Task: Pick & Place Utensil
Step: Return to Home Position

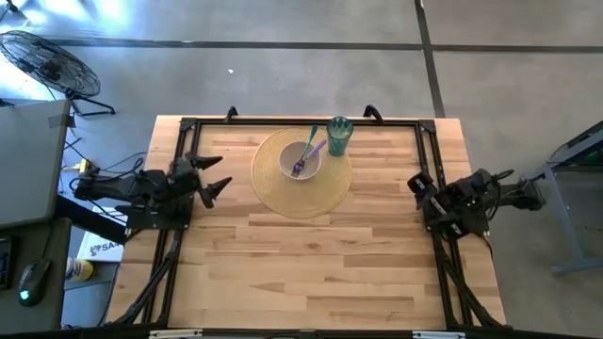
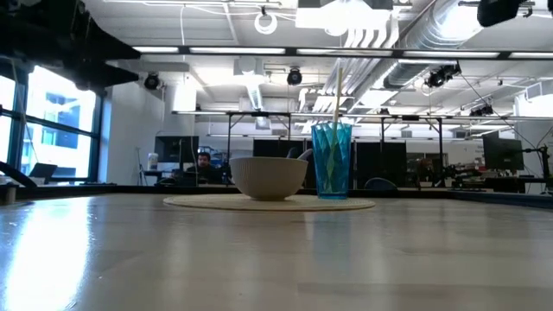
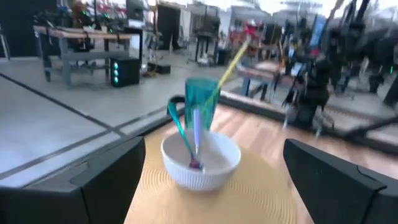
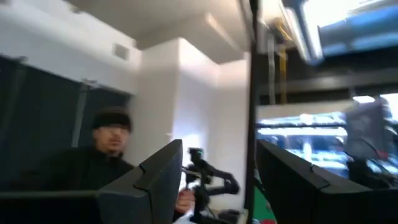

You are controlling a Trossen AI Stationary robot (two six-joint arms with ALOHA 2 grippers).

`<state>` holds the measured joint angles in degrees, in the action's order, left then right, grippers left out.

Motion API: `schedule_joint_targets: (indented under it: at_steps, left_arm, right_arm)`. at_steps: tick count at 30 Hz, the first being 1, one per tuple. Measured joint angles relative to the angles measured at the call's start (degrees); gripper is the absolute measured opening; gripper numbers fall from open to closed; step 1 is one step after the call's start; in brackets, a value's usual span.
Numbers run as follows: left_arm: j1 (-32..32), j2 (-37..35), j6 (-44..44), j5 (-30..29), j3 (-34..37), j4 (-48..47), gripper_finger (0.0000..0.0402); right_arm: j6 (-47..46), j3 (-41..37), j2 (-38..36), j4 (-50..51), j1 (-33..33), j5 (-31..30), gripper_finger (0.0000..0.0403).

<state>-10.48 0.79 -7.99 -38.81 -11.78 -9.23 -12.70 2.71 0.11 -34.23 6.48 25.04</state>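
I judge the placing done and the step in hand to be parking the arms. My left gripper sits over the left side of the table, level with the mat but apart from it. Its fingers are spread and hold nothing. My right gripper is at the table's right edge, tilted up toward the room, fingers also apart and empty.

Next I would fold each arm down to its rest, drawing away from the mat rather than across it. From the left wrist view the setting lies straight ahead of the left fingers, so I would pull that arm back, not swing it. The straw stands tall and is what I would most likely clip.

On the mat, the bowl sits upright near the middle. In it lies the fork, purple, tines down, beside a teal utensil whose handle leans out over the far rim. Just beyond the bowl, on the mat's far right, stands the cup, clear blue-green and upright, with the yellow straw leaning in it.

Farther off, in the room, a person shows.
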Motion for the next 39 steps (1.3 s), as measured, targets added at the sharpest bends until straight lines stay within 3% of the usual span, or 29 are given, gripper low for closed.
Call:
schedule_joint_targets:
  at_steps: [5,9,13,16,19,22,24,33,39]
  left_arm:
    - [0.0,-0.4,0.2,0.5,2.1,-0.3,0.0378]
    - [0.0,-0.4,-0.4,2.2,4.4,-0.8,0.0378]
    - [0.0,-0.4,-0.7,4.9,5.8,-0.4,0.0378]
    - [0.0,-0.4,1.6,5.0,6.0,-0.3,0.0378]
    - [0.0,-0.4,3.1,4.8,5.9,-0.2,0.0378]
    - [0.0,-0.4,3.4,4.8,5.9,-0.3,0.0378]
    - [0.0,-0.4,4.0,4.3,5.9,-0.3,0.0378]
    - [0.0,-0.4,5.2,3.8,5.9,0.4,0.0378]
    - [0.0,-0.2,8.9,3.3,8.9,8.2,0.0378]
  right_arm:
    - [-5.7,-1.8,0.0,-7.5,-7.3,8.6,0.0197]
    - [-9.1,-2.1,0.1,-7.0,-13.5,8.6,0.0197]
    - [-5.8,-2.1,0.2,2.0,-17.9,7.8,0.0197]
    - [0.7,-2.1,1.1,17.1,-18.1,-1.9,0.0197]
    - [1.8,-2.1,3.5,28.9,-16.9,-19.8,0.0197]
    - [-2.6,-2.1,6.4,31.1,-15.8,-35.1,0.0197]
    - [-2.9,-2.1,8.1,30.2,-15.1,-38.8,0.0197]
    - [4.7,-2.2,9.7,22.5,-13.1,-26.7,0.0197]
    - [3.9,-2.2,9.9,26.4,-13.1,-26.3,0.0197]
